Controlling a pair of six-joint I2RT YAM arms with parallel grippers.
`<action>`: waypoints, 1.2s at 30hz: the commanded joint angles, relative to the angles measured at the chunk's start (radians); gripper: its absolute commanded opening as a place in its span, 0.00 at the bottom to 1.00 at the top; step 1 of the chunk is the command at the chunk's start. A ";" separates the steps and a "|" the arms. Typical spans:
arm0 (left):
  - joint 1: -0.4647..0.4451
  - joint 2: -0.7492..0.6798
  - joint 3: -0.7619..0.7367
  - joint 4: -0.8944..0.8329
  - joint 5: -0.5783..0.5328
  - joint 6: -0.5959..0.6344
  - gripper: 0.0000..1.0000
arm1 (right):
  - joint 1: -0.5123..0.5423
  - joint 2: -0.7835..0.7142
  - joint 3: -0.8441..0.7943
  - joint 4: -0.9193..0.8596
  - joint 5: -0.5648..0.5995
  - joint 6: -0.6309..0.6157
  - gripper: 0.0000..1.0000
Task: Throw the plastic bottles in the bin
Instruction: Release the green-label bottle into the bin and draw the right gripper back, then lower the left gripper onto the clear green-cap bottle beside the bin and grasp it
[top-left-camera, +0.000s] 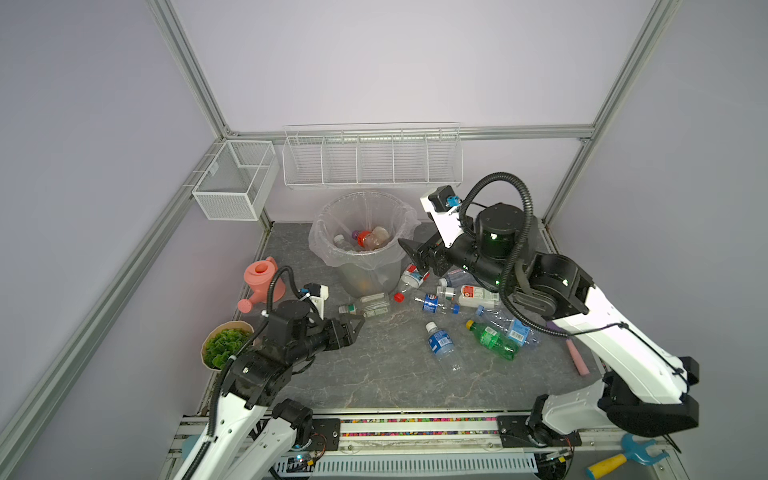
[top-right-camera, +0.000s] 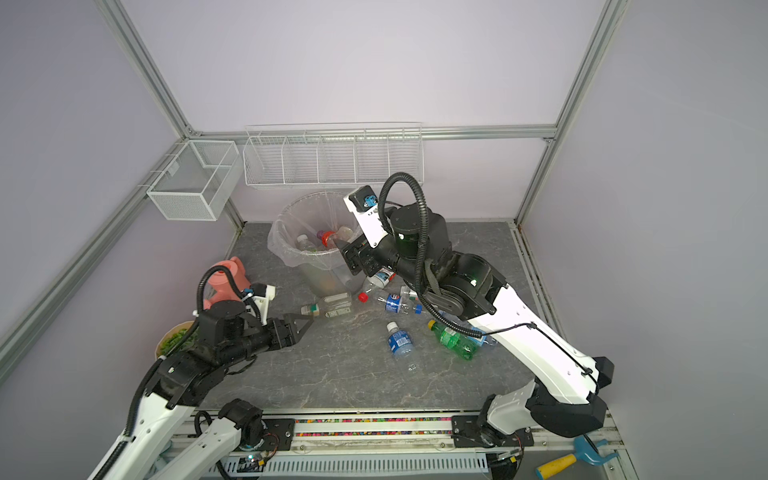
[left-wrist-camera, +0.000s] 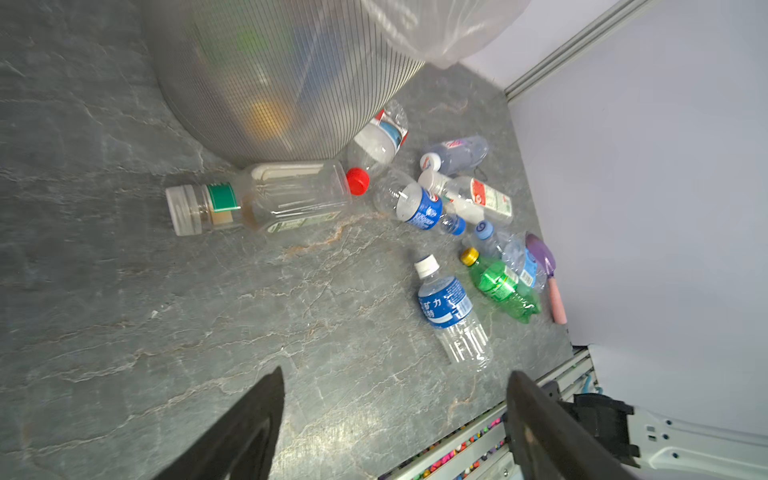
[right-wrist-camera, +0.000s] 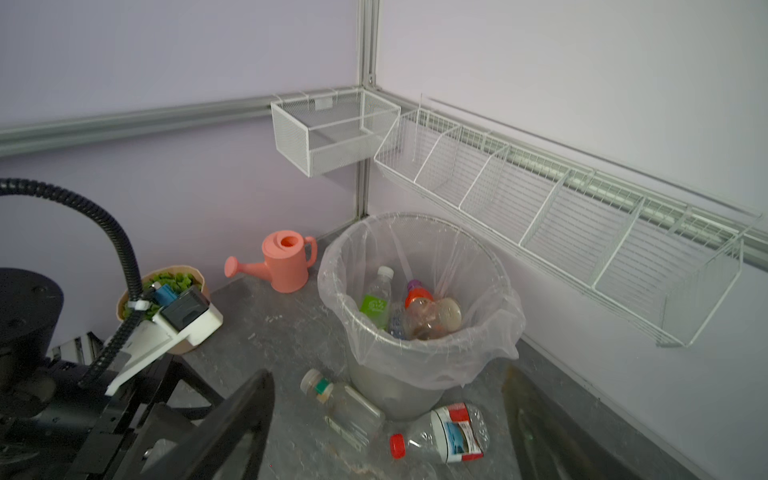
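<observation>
Left edge of the tabletop (top-left-camera: 374, 386): a beige plant pot (top-left-camera: 224, 347) holding green foliage, with a pink watering can (top-left-camera: 264, 280) beyond it. The left end effector (top-left-camera: 355, 324) has its fingers apart with nothing between them; its tips are near the pale cap of a clear green-banded bottle (top-left-camera: 368, 305) lying against the bin's base. The bin (top-left-camera: 361, 278), translucent grey and ribbed, with a clear bag folded over its rim, stands by the far edge, left of centre. It holds several bottles, among them a white-capped bottle (right-wrist-camera: 376, 295) and a purple-capped bottle (right-wrist-camera: 417, 297). The right end effector (top-left-camera: 411, 251) is at the bin's right rim, fingers apart and empty, above a crushed red-capped bottle (top-left-camera: 409, 282). The other plastic bottles (top-left-camera: 478, 296) lie on their sides between the bin and the right edge, mostly clear, including a blue-labelled bottle (top-left-camera: 442, 345) and a green bottle (top-left-camera: 494, 340).
</observation>
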 joint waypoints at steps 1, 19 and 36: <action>-0.069 0.024 -0.020 0.099 -0.064 -0.001 0.86 | 0.001 -0.098 -0.098 0.052 0.054 0.004 0.88; -0.052 0.457 -0.117 0.497 -0.325 0.021 0.97 | -0.125 -0.448 -0.580 0.026 0.073 0.196 0.88; 0.016 0.655 -0.081 0.641 -0.390 0.147 0.98 | -0.145 -0.556 -0.713 -0.003 0.028 0.285 0.88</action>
